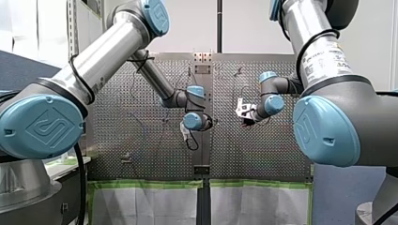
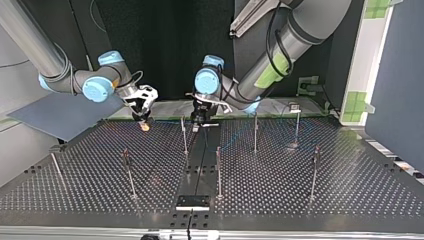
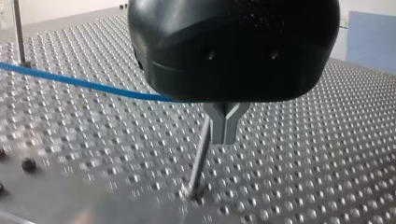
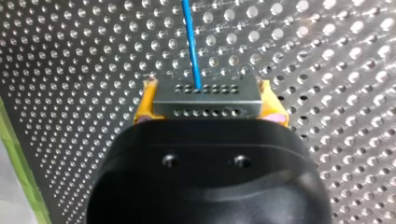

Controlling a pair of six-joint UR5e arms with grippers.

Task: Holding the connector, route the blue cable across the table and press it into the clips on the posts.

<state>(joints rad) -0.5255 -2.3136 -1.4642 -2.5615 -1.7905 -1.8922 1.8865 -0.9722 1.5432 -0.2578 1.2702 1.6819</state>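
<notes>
Now, front view: left hand [image 1: 187, 133] and right hand [image 1: 244, 114] hang over the counter [image 1: 263, 154]. Top view: posts [image 2: 218, 170] stand waiting. Left wrist: metal fingers [image 3: 217, 125] together beside a post [image 3: 201, 156], blue cable [image 3: 70, 80] running in behind. Right wrist: yellow pads [image 4: 145, 105] clamped on the connector [image 4: 206, 100]. Routing's early, I'd say; next, carry cable to a post, press down.

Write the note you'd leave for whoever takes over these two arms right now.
Right tool: shut on the connector between yellow pads; blue cable runs out ahead of it.
Left tool: fingers together beside a post, cable passing behind its body above the table.
Done: connector held. No view shows the cable in the clips.
To do: route it, press it in.
</notes>
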